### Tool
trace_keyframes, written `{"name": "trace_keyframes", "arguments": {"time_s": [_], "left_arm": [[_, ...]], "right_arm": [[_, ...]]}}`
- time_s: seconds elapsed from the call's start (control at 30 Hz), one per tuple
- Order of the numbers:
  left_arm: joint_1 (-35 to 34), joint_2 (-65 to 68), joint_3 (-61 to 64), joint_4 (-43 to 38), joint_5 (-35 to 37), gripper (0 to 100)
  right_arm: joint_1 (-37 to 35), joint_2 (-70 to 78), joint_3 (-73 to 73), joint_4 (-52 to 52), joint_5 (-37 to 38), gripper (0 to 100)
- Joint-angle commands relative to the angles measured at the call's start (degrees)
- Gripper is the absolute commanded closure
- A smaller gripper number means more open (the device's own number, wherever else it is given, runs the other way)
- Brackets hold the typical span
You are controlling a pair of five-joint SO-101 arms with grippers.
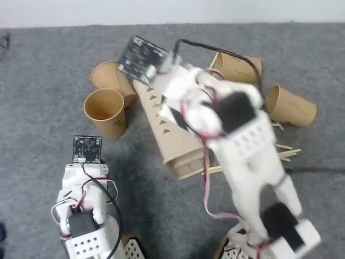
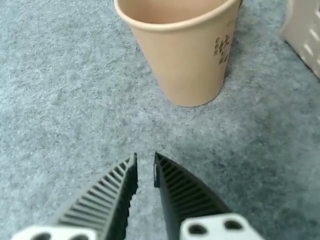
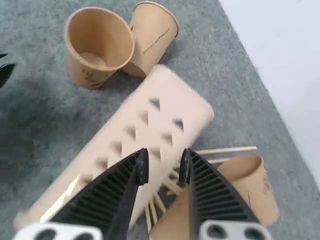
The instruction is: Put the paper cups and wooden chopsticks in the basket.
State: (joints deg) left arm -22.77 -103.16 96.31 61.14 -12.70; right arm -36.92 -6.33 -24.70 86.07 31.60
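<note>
The beige basket (image 1: 167, 127) lies on its side on the grey carpet, its perforated wall facing up. One paper cup (image 1: 105, 112) stands upright at the left, and a second cup (image 1: 110, 78) lies behind it. Two more cups (image 1: 237, 66) (image 1: 291, 106) lie at the right. Wooden chopsticks (image 1: 283, 152) stick out from under the right arm (image 1: 237, 124). My right gripper (image 3: 162, 165) hangs open and empty above the basket (image 3: 145, 125). My left gripper (image 2: 145, 165) rests low before the upright cup (image 2: 180, 50), shut but for a thin gap, holding nothing.
The left arm (image 1: 86, 216) sits at the near left edge of the carpet. Bare carpet lies between it and the basket. A pale wall or floor strip (image 1: 172, 11) runs along the far side. More chopsticks (image 3: 225, 150) lie beside a cup (image 3: 245, 185) past the basket.
</note>
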Motion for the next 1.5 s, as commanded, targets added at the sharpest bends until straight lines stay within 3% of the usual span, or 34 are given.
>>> {"name": "trace_keyframes", "arguments": {"time_s": [0.0, 0.33, 0.63, 0.8, 1.2, 1.47], "left_arm": [[0.26, -0.53, -0.48, -1.32, -0.44, 94], [0.26, -0.53, -0.48, -1.32, -0.44, 94], [0.26, -0.53, -0.48, -1.32, -0.44, 94], [0.26, -0.53, -0.48, -1.32, -0.44, 94], [0.44, -0.53, -0.48, -1.32, -0.44, 94], [0.53, -0.53, -0.48, -1.32, -0.44, 94]], "right_arm": [[0.48, 7.78, -5.54, -4.26, 0.26, 86.4], [-0.75, 27.74, -30.33, -4.09, 4.4, 86.4], [3.3, 39.96, -37.98, -2.42, 4.4, 86.4], [5.41, 41.8, -38.15, 2.86, 4.57, 86.4], [17.98, 41.54, -38.15, 12.0, 6.86, 86.6], [14.11, 39.69, -41.23, 16.22, 11.69, 86.5]]}}
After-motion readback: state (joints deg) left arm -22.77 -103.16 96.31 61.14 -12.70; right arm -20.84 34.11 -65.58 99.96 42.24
